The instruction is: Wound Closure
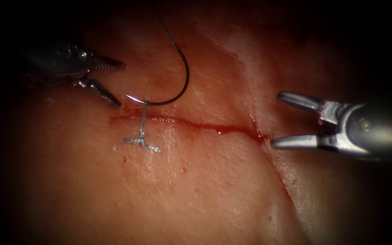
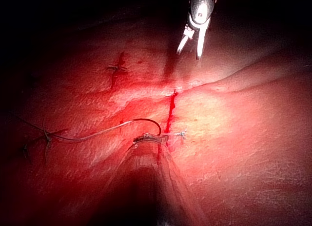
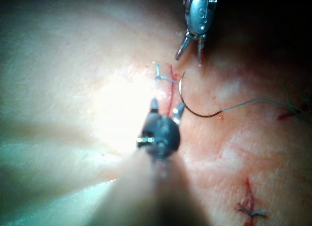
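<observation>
The cut (image 1: 196, 124) runs across the tissue (image 1: 205, 190) with red fluid along it. Near its left end a tied stitch (image 1: 141, 131) crosses it, short cut ends beside the knot. The curved needle (image 1: 184, 84) lies on the tissue just beyond the cut, held by neither tool, its point (image 1: 129, 96) close to the left tool. Thread (image 1: 166, 27) trails away from its rear end. My left tool (image 1: 120, 85) is open and holds nothing. At the cut's right end my right tool (image 1: 276, 120) is open and holds nothing. The right wrist view shows the needle (image 3: 195, 111) between both tools.
Older tied stitches show in the left wrist view (image 2: 117, 68) and the right wrist view (image 3: 251, 209). A pale fold (image 1: 259, 122) runs down the tissue past the cut's right end.
</observation>
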`<state>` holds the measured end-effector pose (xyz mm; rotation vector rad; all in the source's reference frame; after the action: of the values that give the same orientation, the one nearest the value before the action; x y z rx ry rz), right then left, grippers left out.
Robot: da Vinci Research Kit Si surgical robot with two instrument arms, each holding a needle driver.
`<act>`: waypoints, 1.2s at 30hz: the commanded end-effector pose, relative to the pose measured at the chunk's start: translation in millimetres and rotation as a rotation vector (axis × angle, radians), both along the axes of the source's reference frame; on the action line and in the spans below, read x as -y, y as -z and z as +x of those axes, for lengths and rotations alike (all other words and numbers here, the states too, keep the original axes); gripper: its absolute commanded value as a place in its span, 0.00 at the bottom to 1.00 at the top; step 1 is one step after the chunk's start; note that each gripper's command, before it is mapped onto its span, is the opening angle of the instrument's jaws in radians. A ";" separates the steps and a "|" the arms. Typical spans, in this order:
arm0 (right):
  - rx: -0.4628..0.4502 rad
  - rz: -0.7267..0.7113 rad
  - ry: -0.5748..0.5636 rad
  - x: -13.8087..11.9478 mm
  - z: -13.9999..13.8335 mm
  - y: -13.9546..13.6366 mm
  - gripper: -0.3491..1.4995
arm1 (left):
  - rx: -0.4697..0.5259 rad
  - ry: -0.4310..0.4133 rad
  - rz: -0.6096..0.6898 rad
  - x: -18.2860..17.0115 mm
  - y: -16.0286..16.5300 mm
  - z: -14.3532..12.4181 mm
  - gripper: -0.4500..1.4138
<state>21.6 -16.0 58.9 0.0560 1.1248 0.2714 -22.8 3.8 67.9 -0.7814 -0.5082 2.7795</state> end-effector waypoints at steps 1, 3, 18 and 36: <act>-0.002 -0.001 0.001 0.2 0.7 -0.5 0.51 | 0.006 -0.002 0.002 0.1 -0.8 -0.6 0.37; -0.002 -0.001 0.001 0.2 0.7 -0.6 0.51 | 0.007 -0.010 0.008 0.3 -1.6 -0.7 0.36; -0.005 -0.002 -0.001 0.2 0.8 -0.5 0.51 | -0.006 -0.075 0.045 1.3 -6.4 -2.1 0.17; -0.027 0.347 -0.180 -1.6 3.3 -1.5 0.46 | -0.027 -0.097 -0.212 1.2 -0.8 -2.0 0.00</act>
<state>24.0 -14.1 60.1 0.3044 1.0980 0.6619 -24.3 2.6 67.6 -0.8009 -0.2060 2.9782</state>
